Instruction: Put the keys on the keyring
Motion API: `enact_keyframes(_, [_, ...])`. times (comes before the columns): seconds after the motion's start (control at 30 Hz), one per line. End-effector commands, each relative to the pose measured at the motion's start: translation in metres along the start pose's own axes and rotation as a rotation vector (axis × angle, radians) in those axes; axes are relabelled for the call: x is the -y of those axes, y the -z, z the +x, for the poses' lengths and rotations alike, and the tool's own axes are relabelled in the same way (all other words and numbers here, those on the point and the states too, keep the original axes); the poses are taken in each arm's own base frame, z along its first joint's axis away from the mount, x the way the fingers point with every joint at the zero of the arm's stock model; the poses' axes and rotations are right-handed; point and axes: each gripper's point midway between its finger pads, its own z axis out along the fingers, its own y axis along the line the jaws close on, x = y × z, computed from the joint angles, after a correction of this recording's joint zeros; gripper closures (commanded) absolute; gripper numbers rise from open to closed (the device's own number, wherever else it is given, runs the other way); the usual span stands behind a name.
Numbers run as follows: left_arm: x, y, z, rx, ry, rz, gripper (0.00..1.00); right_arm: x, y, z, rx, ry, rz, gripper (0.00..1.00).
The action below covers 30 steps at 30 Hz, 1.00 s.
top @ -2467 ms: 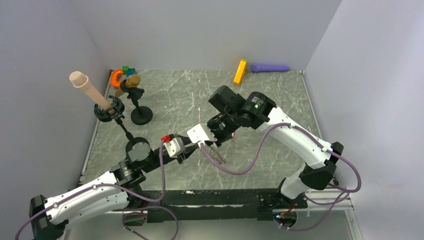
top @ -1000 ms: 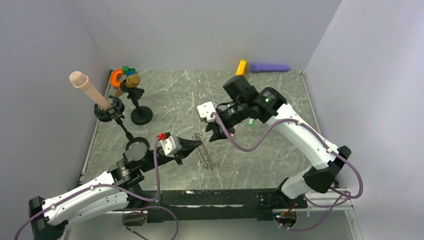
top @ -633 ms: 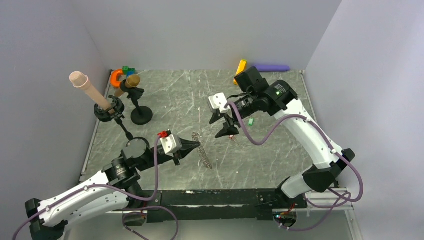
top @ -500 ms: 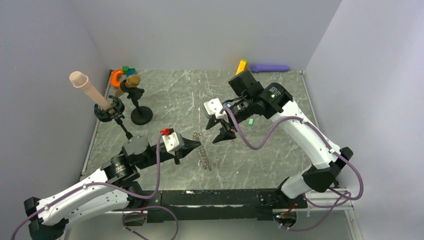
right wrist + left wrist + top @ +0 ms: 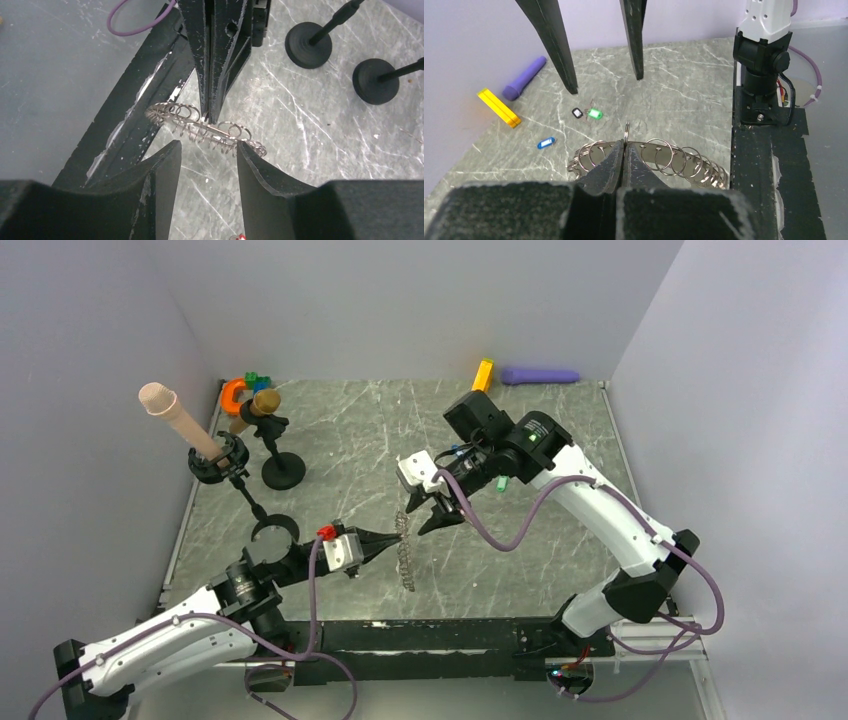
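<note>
The keyring (image 5: 674, 159) is a silver strip strung with wire rings. My left gripper (image 5: 625, 146) is shut on one ring of it and holds it off the table; from above the keyring (image 5: 405, 560) dangles below my left gripper (image 5: 397, 528). My right gripper (image 5: 207, 148) is open, its fingertips just short of the keyring (image 5: 200, 127), straddling its middle and holding nothing. In the left wrist view the blue key (image 5: 546, 143), black key (image 5: 577, 113) and green key (image 5: 595, 114) lie on the table beyond the ring. Part of the red key (image 5: 239, 237) shows at the right wrist view's bottom edge.
A yellow block (image 5: 482, 374) and a purple cylinder (image 5: 540, 375) lie along the back wall. Two round black stand bases (image 5: 283, 471) (image 5: 274, 536) with clamps stand at the left, with small coloured toys (image 5: 240, 392) in the back left corner. The black mounting bar (image 5: 420, 635) runs along the near edge.
My right gripper swung toward the back, then returned to the keyring with its jaws wider apart. My left gripper closed on the keyring and kept hold of it.
</note>
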Motion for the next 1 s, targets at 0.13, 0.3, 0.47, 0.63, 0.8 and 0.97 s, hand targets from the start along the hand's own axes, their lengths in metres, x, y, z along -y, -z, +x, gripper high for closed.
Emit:
enact_keyframes(0.13, [-0.006, -0.003, -0.059, 0.258, -0.069, -0.014, 1.0, -0.016, -0.001, -0.013, 0.09, 0.036, -0.052, 0.55])
enact_keyframes(0.3, [-0.008, -0.005, -0.062, 0.308, -0.045, -0.031, 1.0, -0.016, -0.003, -0.014, 0.105, 0.034, -0.055, 0.61])
enact_keyframes(0.47, [-0.009, -0.006, -0.064, 0.34, -0.035, -0.041, 1.0, -0.016, -0.003, -0.018, 0.121, 0.035, -0.058, 0.7])
enact_keyframes(0.63, [-0.011, -0.005, -0.064, 0.362, -0.024, -0.063, 1.0, -0.016, -0.004, -0.02, 0.131, 0.024, -0.061, 0.81])
enact_keyframes(0.8, [-0.013, -0.004, -0.064, 0.377, -0.009, -0.076, 1.0, -0.015, -0.005, -0.017, 0.126, 0.011, -0.057, 1.0])
enact_keyframes(0.97, [-0.016, -0.005, -0.047, 0.281, 0.032, -0.093, 0.66, -0.007, 0.0, -0.008, 0.048, 0.002, -0.015, 1.0])
